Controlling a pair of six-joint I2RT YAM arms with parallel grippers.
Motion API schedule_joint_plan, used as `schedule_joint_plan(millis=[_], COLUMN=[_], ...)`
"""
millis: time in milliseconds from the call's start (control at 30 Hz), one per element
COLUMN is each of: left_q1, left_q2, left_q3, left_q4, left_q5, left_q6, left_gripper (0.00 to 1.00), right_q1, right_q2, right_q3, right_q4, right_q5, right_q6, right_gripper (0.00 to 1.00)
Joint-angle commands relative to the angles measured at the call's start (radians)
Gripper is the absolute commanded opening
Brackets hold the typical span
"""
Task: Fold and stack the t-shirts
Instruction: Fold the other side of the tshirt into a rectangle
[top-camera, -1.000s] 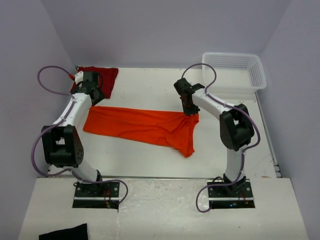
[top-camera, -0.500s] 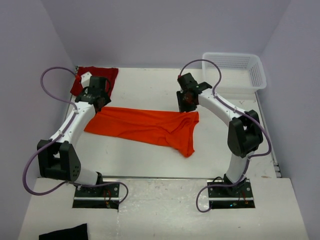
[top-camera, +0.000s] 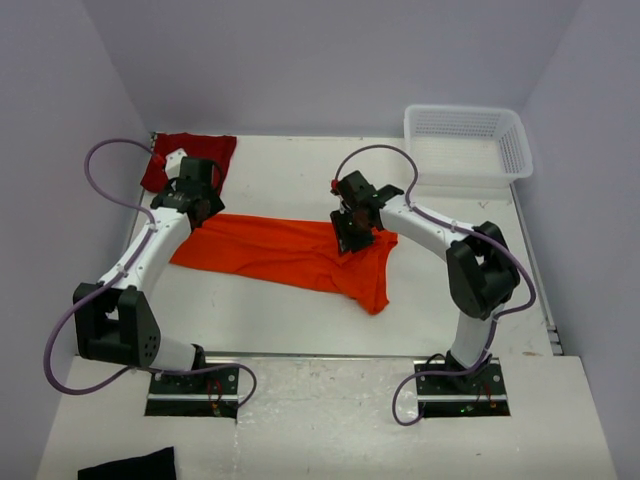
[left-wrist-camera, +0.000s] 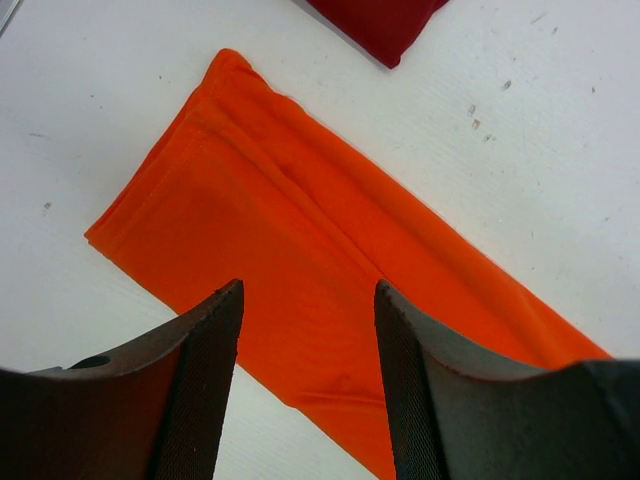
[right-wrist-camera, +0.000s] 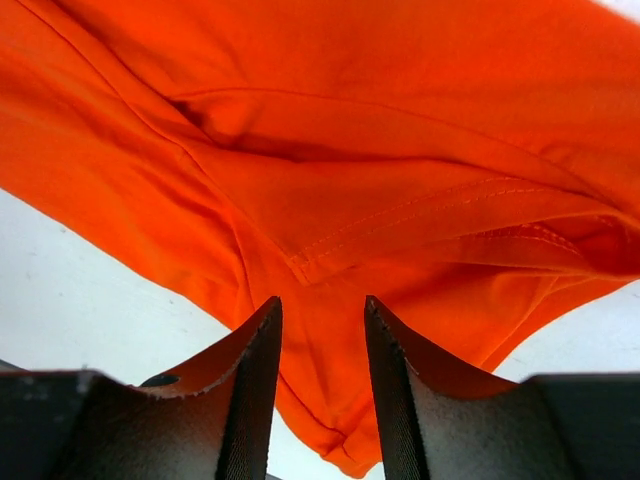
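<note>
Your right pincer: jaws apart, nothing in them, low over the bunched, seamed end of the orange t-shirt. Your left pincer: also apart and empty, above that shirt's flat left end. The shirt lies as 1 long folded strip across the middle of the table. The crimson t-shirt is at the far-left corner. Cloth looks light and limp, so it'll likely sag and drag. Pinch all layers at the stitched hem or corners, not 1 ply.
</note>
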Motion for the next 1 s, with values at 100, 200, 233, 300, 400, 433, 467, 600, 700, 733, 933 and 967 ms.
schedule_joint_plan(millis=[100,200,233,300,400,433,467,600,700,733,933,967], left_q1=[-0.009,-0.007,-0.009,-0.007,-0.007,-0.009,-0.009,-0.007,-0.007,-0.009,-0.007,-0.007], left_q2=[-0.032,-0.032,-0.032,-0.034,-0.035,-0.038,-0.037,-0.037,-0.032,-0.029,-0.032,-0.035], left_q3=[-0.024,-0.024,-0.024,-0.023,-0.022,-0.022,-0.024,-0.026,-0.029,-0.029,-0.029,-0.029], left_q4=[0.04,0.041,0.041,0.041,0.041,0.041,0.041,0.041,0.043,0.043,0.043,0.043], left_q5=[0.02,0.024,0.024,0.024,0.026,0.024,0.023,0.017,0.018,0.018,0.021,0.02], left_q6=[0.02,0.02,0.02,0.022,0.023,0.025,0.026,0.031,0.031,0.031,0.031,0.032], left_gripper=[0.57,0.57,0.57,0.57,0.57,0.57,0.57,0.57,0.57,0.57,0.57,0.57], right_q1=[0.007,0.013,0.014,0.017,0.02,0.02,0.022,0.023,0.022,0.023,0.023,0.022], right_q2=[0.02,0.034,0.037,0.049,0.06,0.063,0.066,0.069,0.068,0.072,0.08,0.082], right_q3=[-0.027,-0.032,-0.032,-0.032,-0.03,-0.032,-0.036,-0.05,-0.062,-0.064,-0.058,-0.058], right_q4=[0.05,0.064,0.07,0.075,0.082,0.085,0.087,0.098,0.107,0.107,0.105,0.107], right_q5=[-0.03,-0.031,-0.034,-0.042,-0.05,-0.051,-0.051,-0.05,-0.05,-0.047,-0.042,-0.042], right_q6=[0.014,0.017,0.017,0.02,0.025,0.025,0.025,0.028,0.029,0.029,0.031,0.031], right_gripper=[0.41,0.4,0.4,0.39,0.38,0.37,0.37,0.37,0.36,0.35,0.25,0.25])
